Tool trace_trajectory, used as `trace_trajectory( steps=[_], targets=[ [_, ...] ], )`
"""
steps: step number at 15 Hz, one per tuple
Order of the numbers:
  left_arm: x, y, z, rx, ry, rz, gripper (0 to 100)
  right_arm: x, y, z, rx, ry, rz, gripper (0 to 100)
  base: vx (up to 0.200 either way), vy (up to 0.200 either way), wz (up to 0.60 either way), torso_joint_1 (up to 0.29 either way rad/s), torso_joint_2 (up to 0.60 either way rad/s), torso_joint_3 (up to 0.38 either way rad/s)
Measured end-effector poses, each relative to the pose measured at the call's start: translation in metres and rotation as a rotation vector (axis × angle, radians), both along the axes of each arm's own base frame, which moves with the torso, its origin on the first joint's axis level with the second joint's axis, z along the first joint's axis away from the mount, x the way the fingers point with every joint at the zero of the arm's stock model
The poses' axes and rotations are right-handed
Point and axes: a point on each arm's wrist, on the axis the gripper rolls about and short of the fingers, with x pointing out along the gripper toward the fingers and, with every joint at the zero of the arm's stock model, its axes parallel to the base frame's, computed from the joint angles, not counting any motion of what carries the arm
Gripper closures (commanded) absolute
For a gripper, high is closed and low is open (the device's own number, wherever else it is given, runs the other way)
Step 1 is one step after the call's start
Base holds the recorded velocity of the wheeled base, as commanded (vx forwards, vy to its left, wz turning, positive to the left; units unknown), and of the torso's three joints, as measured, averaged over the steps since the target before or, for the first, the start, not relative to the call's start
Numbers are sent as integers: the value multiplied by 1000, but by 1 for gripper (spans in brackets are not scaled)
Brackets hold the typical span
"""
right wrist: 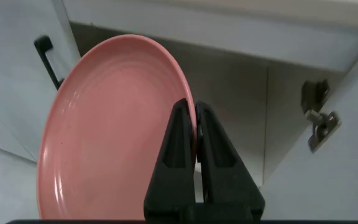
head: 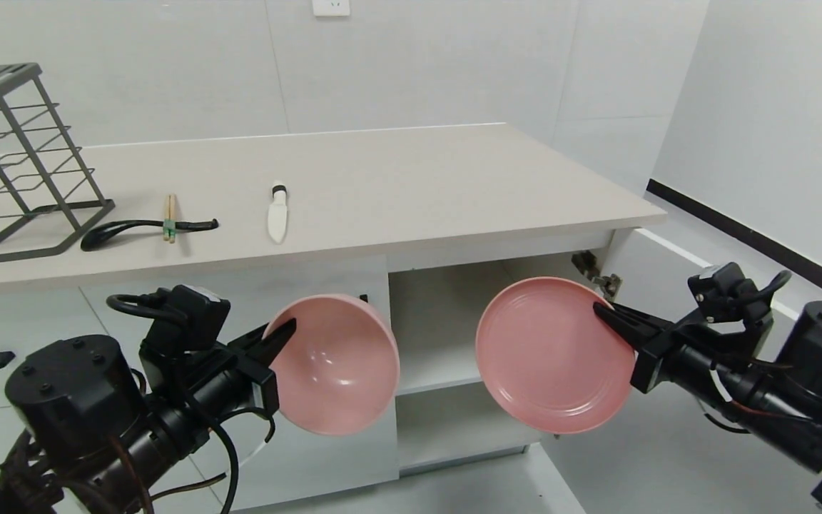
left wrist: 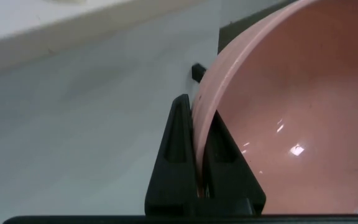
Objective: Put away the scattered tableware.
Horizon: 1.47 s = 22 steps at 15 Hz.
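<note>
My left gripper (head: 284,334) is shut on the rim of a pink bowl (head: 336,364), held on edge in front of the closed cabinet door; the wrist view shows the bowl (left wrist: 291,124) pinched between the fingers (left wrist: 178,155). My right gripper (head: 607,314) is shut on the rim of a pink plate (head: 550,357), held upright before the open cabinet; the plate (right wrist: 110,130) fills the space ahead of that gripper (right wrist: 194,124). On the counter lie a black spoon (head: 141,230), chopsticks (head: 169,217) and a white knife (head: 277,213).
A dark wire rack (head: 15,164) stands at the counter's left end. The open cabinet (head: 447,335) has a shelf inside, and its door (head: 668,275) is swung out to the right with a hinge (head: 596,275) showing. The countertop (head: 418,178) stretches right.
</note>
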Motion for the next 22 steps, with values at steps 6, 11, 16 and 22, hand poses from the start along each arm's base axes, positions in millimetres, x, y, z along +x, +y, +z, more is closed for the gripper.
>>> trace_trajectory(
  steps=[6,11,16,22],
  targets=[
    [2,-9,-16,34,65,-27,100,5,3,-28,-36,114,3,100,0,0,0,-237,357,141],
    [5,-18,-38,83,146,-54,100,24,18,-48,-51,152,36,100,0,0,0,-50,217,74],
    [5,-20,-42,87,164,-60,100,53,35,-65,-48,138,55,100,0,0,0,0,0,0],
    [-6,-22,-47,126,187,-98,100,72,37,-83,-49,149,41,100,100,0,0,-1,0,11]
  ],
)
